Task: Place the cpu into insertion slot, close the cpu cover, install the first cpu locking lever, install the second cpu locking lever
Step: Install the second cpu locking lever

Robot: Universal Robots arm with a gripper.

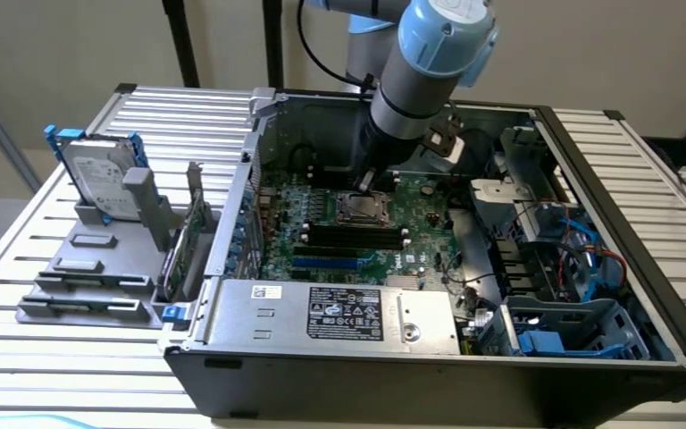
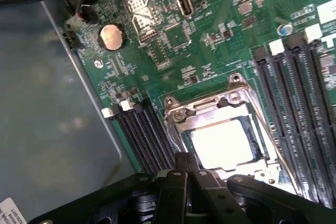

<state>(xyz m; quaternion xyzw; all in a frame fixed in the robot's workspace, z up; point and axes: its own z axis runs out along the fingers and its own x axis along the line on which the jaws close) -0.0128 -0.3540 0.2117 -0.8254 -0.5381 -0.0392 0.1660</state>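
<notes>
The insertion slot [image 1: 361, 209] sits mid-board on the green motherboard [image 1: 421, 237] inside the open PC case. In the wrist view the cpu [image 2: 222, 145] lies in the insertion slot [image 2: 251, 149] with its silvery face up. The cpu cover [image 2: 207, 113], a silvery frame, lies flat around it. My gripper [image 2: 185, 163] is shut, its black fingers pressed together with nothing visible between them, the tips right at the cover's edge. In the exterior view the gripper [image 1: 367, 186] hangs just above the slot's far side. I cannot make out the locking levers.
Long black memory slots [image 2: 294, 103] flank the socket on one side and more of them [image 2: 140, 132] on the other. A coin battery [image 2: 111, 36] sits on the board. The power supply [image 1: 331, 313], a blue drive cage [image 1: 581, 326] and case walls hem the board in. A hard drive [image 1: 96, 179] stands outside.
</notes>
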